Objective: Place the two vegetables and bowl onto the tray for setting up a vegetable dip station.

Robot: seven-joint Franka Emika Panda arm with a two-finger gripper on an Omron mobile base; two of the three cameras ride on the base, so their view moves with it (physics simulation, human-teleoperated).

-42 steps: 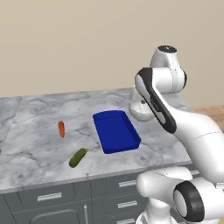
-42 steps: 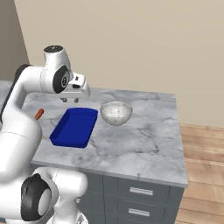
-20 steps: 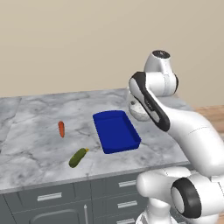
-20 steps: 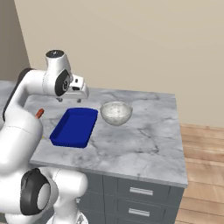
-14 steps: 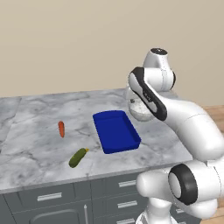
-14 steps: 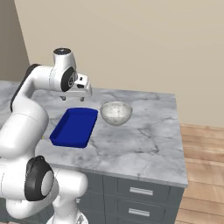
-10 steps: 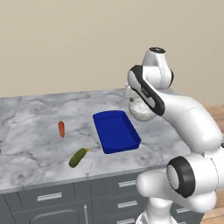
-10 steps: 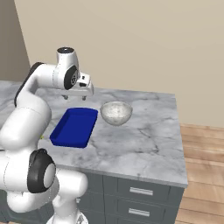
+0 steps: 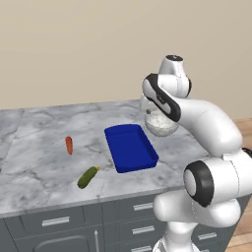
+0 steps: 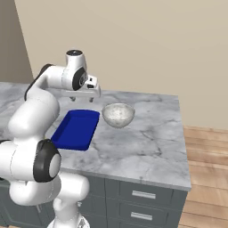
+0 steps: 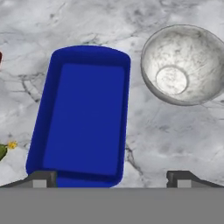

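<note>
The blue tray lies empty in the middle of the marble counter, and the speckled bowl stands upright just to its right. The small orange carrot and the green cucumber lie on the counter left of the tray. My gripper hovers above the tray's right side, close to the bowl, open and holding nothing. In the hand view, the tray is at left and the bowl at upper right, with the gripper spread wide along the bottom edge. The cucumber's yellowish tip peeks in at the left edge.
The marble counter runs up to a beige wall behind it, and grey drawers sit under its front edge. Bare marble stretches right of the bowl as far as the counter's end, with wooden floor beyond.
My arm has turned at its upper joints and the hand has drifted slightly toward the bowl. Its jaws stay open. Tray, bowl and vegetables have not moved.
</note>
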